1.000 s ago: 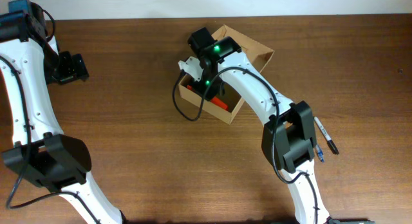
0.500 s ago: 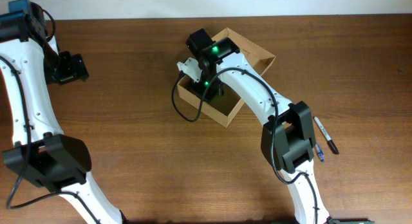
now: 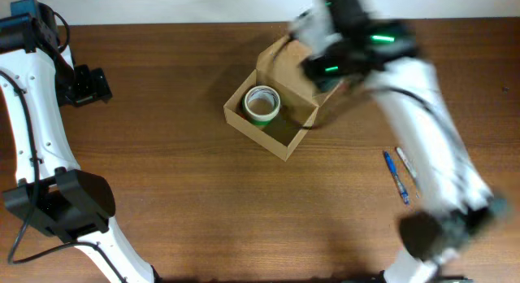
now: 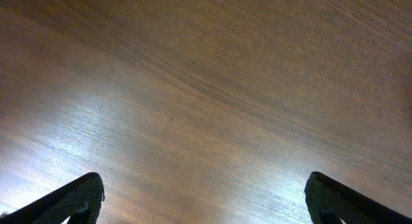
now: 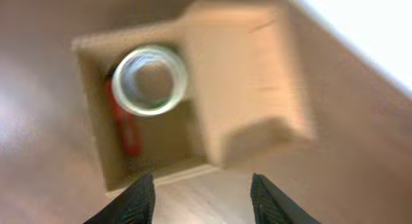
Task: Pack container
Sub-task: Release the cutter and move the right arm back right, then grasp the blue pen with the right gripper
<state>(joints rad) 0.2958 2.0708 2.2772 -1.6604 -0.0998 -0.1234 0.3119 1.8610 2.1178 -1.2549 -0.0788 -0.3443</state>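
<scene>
Small tan cardboard box [image 3: 264, 137] w/ hinged flap: light, thin-walled, prob. crushable (blurry view); I'd pinch a side wall. My right tool [image 5: 201, 185] and left tool [image 4: 203, 185] gape, empty.

One container [image 3: 253, 134], one tape roll [image 3: 262, 92], one red item [image 5: 127, 132] inside, seemingly two pens [image 3: 396, 176]

Smeared by motion overhead: right arm [image 3: 422, 112]. Ahead of right gripper [image 5: 201, 188] fingertips [image 5: 138, 198], blurred throughout; red object [image 5: 125, 134] half hidden under tape roll [image 5: 150, 79]. Cropped at bottom edge: left gripper [image 4: 205, 198] fingers [image 4: 74, 201].
</scene>
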